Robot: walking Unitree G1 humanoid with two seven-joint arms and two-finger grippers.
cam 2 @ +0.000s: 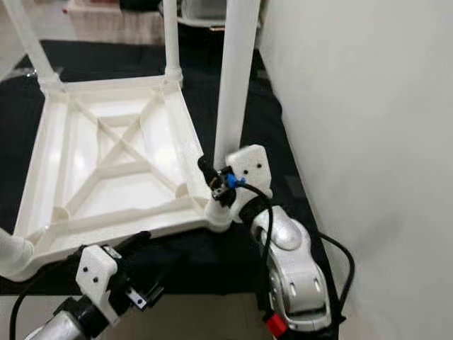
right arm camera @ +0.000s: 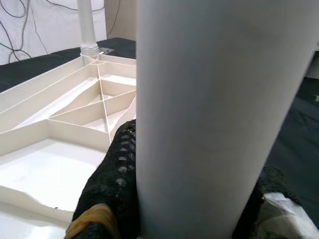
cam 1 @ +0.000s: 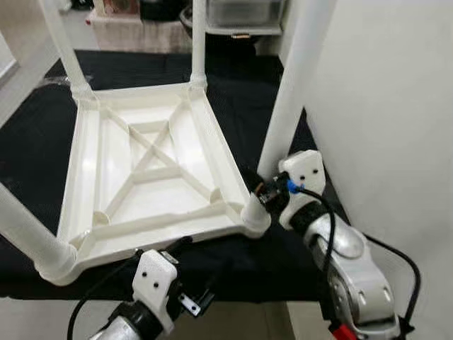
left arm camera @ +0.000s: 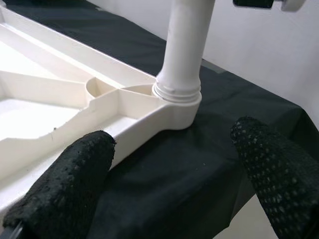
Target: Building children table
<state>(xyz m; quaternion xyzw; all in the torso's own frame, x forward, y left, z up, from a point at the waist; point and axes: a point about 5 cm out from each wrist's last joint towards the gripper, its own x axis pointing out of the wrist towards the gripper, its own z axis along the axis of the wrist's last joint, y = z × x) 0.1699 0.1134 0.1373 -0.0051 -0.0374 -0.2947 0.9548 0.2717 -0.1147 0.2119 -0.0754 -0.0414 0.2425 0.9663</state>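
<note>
A white plastic children's table (cam 1: pixel 212 142) lies upside down on a black cloth, its ribbed underside facing up. A white leg (cam 1: pixel 294 92) stands in the near right corner socket (cam 1: pixel 255 212). My right gripper (cam 1: pixel 265 188) is shut on this leg just above the socket; in the right wrist view the leg (right arm camera: pixel 209 114) sits between the black fingers (right arm camera: pixel 117 184). My left gripper (cam 1: pixel 192 273) is open over the cloth, just in front of the table's near edge. In the left wrist view its fingers (left arm camera: pixel 75 169) frame that same corner and leg (left arm camera: pixel 182 55).
Three more white legs stand in the other corners: far left (cam 1: pixel 64 42), far right (cam 1: pixel 199 39) and near left (cam 1: pixel 25 230). A white wall (cam 1: pixel 396 106) runs close along the right. The black cloth (cam 1: pixel 35 142) ends just below my arms. Storage bins (cam 1: pixel 241 10) stand behind.
</note>
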